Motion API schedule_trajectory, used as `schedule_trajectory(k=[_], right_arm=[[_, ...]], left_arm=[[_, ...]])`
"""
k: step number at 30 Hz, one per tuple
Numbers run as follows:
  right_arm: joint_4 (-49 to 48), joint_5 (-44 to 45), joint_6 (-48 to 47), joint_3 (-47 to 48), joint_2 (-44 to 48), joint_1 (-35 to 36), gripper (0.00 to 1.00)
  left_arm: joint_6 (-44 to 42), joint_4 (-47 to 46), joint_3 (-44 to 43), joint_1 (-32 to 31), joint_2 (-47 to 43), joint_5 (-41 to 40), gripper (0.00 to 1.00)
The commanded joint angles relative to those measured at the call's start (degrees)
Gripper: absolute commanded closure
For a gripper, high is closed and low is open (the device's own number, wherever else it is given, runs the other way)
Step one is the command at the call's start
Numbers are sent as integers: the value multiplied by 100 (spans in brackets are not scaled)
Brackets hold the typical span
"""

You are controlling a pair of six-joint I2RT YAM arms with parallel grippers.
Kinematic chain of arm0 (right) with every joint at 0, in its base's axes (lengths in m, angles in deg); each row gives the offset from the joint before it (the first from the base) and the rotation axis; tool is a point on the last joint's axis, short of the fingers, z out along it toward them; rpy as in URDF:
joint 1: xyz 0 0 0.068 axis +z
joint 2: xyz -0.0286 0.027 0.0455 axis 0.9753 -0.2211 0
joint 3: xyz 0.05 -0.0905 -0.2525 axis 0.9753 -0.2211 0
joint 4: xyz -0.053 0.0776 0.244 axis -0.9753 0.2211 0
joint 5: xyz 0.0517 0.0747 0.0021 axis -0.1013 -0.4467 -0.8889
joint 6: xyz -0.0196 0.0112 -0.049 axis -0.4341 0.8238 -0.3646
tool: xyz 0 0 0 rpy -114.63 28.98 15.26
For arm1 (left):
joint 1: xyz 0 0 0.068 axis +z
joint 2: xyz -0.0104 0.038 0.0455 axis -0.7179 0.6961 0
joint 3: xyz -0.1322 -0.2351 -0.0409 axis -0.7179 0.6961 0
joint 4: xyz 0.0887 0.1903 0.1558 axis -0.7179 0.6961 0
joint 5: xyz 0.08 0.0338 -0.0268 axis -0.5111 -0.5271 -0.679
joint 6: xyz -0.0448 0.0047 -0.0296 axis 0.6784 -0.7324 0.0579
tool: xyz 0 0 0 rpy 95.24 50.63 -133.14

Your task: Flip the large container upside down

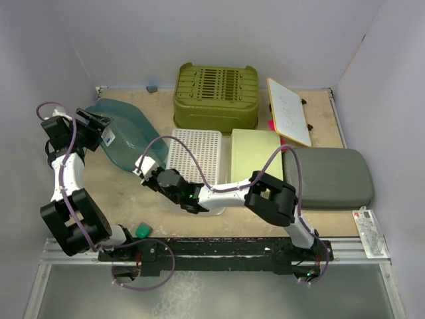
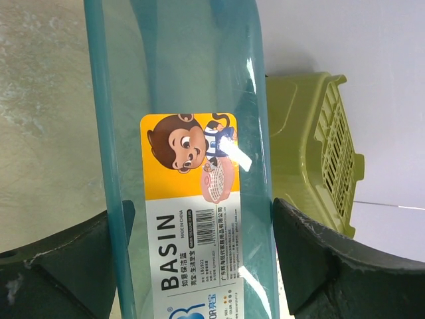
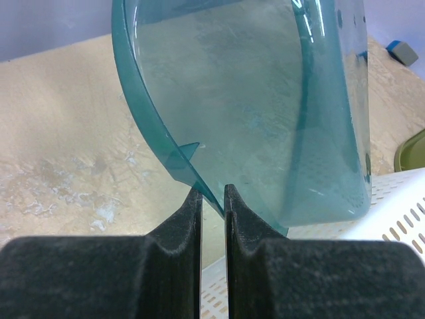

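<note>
The large container is a clear teal basin [image 1: 126,136] with a monkey label. It stands tilted on its edge at the left of the table. My left gripper [image 1: 99,127] is open around its left side; in the left wrist view the labelled wall [image 2: 192,80] runs between the fingers of that gripper [image 2: 199,266]. My right gripper [image 1: 143,167] is pinched on the basin's near rim. In the right wrist view this gripper [image 3: 212,196] grips the thin rim edge of the basin [image 3: 265,100].
An olive slatted crate [image 1: 216,96] sits upside down at the back. A white perforated tray [image 1: 194,156], a pale green lid [image 1: 255,153] and a grey-green lid [image 1: 332,176] lie to the right. A whiteboard [image 1: 289,111] leans at the back right. A small green object [image 1: 143,230] lies near the front.
</note>
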Motion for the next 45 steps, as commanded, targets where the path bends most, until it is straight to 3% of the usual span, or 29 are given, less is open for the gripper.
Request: schedule_trajectory(k=[1, 6, 10, 15, 20, 22, 28, 35, 39, 45], right_arm=[[-1077, 843, 537, 67, 829, -391, 97], [-1060, 846, 542, 227, 771, -401, 97], [-1030, 848, 539, 488, 599, -402, 97], [-1119, 917, 502, 646, 493, -405, 97], [-1251, 1131, 605, 581, 436, -434, 98], [-1240, 1113, 703, 531, 442, -456, 98], [-1094, 978, 1012, 394, 503, -538, 98], [-754, 725, 1576, 409, 420, -649, 98], [-463, 584, 1813, 560, 309, -713, 99], [-414, 448, 1795, 567, 269, -721, 100]], left_arm=[[-495, 978, 316, -47, 193, -14, 22], [-137, 526, 543, -47, 220, 406, 22], [-32, 539, 549, -47, -30, 89, 22], [683, -95, 692, -70, -77, 421, 22], [726, 658, 447, -117, -140, -160, 21], [876, 586, 411, -117, -119, -13, 21], [1488, -626, 473, -122, -189, 798, 21], [2350, -1966, 674, -150, -320, 1211, 21], [2316, -1792, 533, -161, -491, 1104, 21], [1498, -317, -88, -161, -768, 493, 21]])
